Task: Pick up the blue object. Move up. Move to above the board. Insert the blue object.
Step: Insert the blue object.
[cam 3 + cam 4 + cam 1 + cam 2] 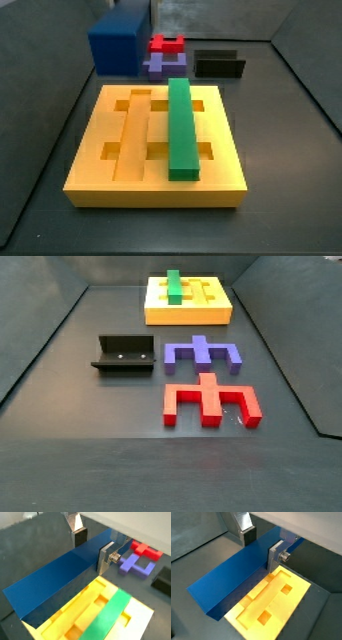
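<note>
Dark floor [54, 386], board [187, 313], fixture [123, 356] (tool [92, 548] above)

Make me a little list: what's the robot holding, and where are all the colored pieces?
pincer: shut on the blue object, held above the board in both wrist views
board: yellow, grooved
green bar: lying in a groove of the board
purple block: on the floor between board and red block
red block: on the floor
fixture: beside the purple block

Blue object [120, 38] cut off by the frame's top edge, pincer [92, 547] partly hidden behind it.
</note>
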Tool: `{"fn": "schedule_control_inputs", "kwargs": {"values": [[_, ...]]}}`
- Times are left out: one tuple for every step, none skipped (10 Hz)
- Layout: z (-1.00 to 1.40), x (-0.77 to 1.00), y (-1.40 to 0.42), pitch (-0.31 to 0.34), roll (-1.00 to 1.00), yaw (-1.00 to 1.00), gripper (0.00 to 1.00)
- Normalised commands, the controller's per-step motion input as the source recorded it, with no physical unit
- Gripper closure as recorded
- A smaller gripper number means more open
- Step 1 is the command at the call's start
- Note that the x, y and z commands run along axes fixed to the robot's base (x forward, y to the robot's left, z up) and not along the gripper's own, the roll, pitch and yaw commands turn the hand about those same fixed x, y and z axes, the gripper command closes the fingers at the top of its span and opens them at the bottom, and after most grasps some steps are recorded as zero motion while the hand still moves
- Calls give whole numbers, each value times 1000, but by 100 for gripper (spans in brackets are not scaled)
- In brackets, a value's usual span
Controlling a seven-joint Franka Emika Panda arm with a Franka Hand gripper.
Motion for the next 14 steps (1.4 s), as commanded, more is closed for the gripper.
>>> {"fn": "schedule_control_inputs", "kwargs": {"values": [[-1000,197,-77,6,21,54,100],[-909,0,-17,67,131,186,100],[-914,-17,-71,1,167,251,100],[-957,0,-129,0,156,226,100],[-954,-37,-206,0,140,203,100],[-814,0,-140,-84,0,191,100],[-780,80,-129,-13,29,203,100],[-854,0,-97,0,167,54,100],[-737,0,-29,0,171,0,100],[-546,-240,-114,0,144,0,100],[-409,-203,-83,0,113,0,100],[-280,-106,-89,-37,60,40,100],[-246,0,-71,-87,0,106,100],[-217,3,-46,-44,1,71,100]]}}
